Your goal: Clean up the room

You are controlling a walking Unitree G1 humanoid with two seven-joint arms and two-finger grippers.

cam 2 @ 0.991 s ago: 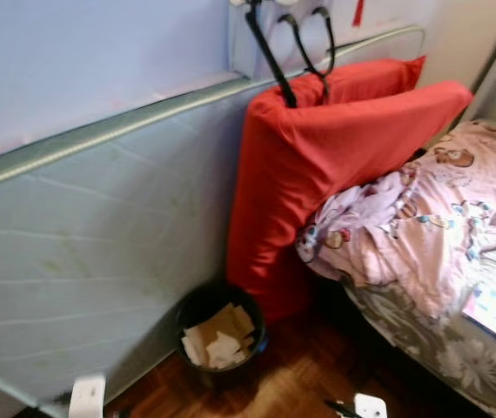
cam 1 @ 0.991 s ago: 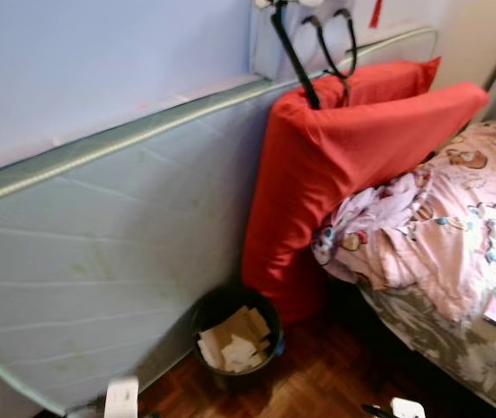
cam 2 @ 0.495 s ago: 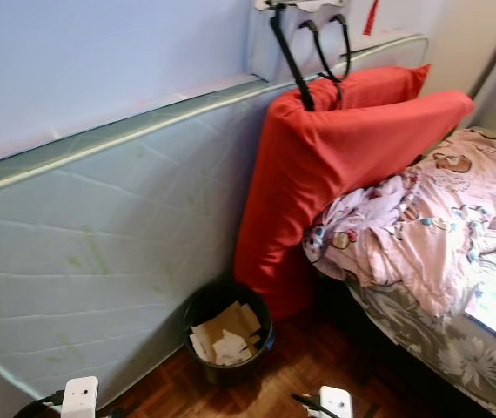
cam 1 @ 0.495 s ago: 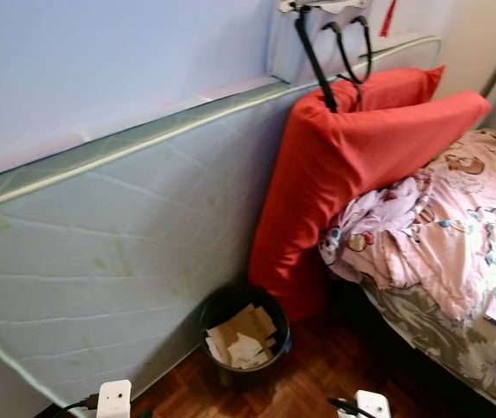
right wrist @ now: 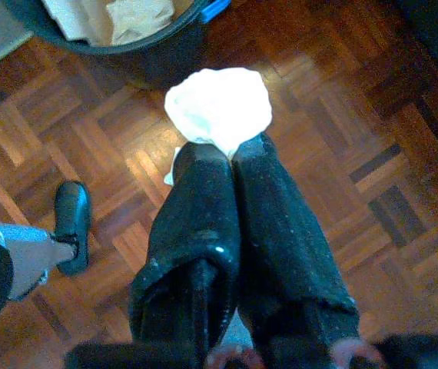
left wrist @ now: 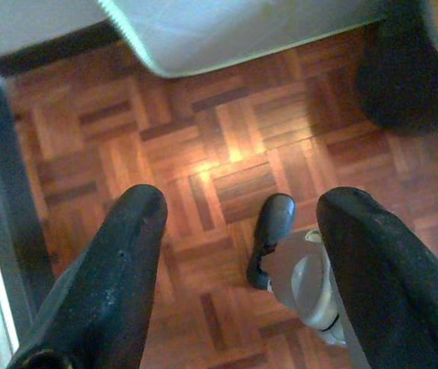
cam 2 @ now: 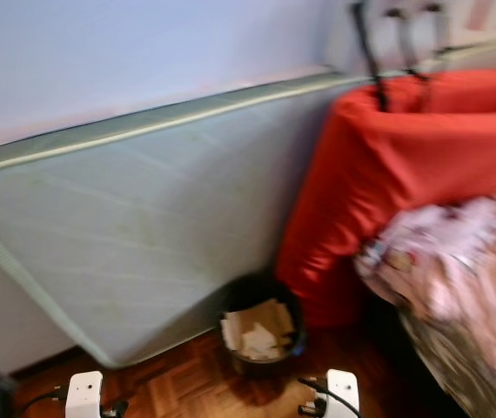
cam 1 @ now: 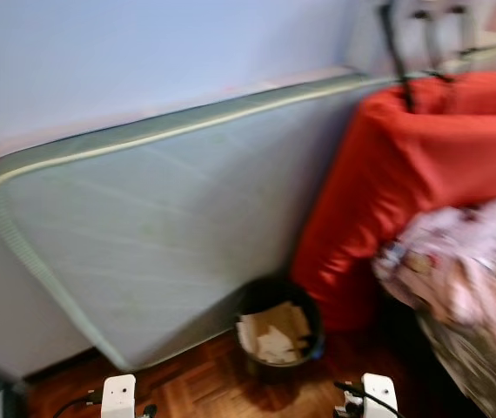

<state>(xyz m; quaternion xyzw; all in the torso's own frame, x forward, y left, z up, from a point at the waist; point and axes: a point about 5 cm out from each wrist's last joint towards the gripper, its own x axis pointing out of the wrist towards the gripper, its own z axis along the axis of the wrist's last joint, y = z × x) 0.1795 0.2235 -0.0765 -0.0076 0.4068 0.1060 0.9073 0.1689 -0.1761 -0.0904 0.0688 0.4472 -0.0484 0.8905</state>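
Note:
A black waste bin (cam 1: 276, 331) holding crumpled paper and card stands on the parquet floor between a leaning mattress (cam 1: 170, 226) and a red cushion (cam 1: 405, 174). In the right wrist view my right gripper (right wrist: 230, 150) is shut on a white crumpled paper wad (right wrist: 217, 108), held over the floor just short of the bin's rim (right wrist: 111, 42). My left gripper (left wrist: 242, 207) hangs open above bare parquet, with nothing between its fingers (left wrist: 127, 254). The bin's dark side (left wrist: 403, 77) lies off beyond it.
A pale green mattress leans on the blue wall, its lower corner (left wrist: 227, 31) on the floor. A bed with a pink quilt (cam 1: 465, 270) stands at the right. My own foot (right wrist: 71, 223) rests on the parquet (right wrist: 373, 177). A dark edge (left wrist: 4, 200) borders the floor at the left.
The head views have swung left and are now blurred, so the mattress's left corner and the skirting show and the bed slides to the right edge. The bin sits nearer the picture's middle.

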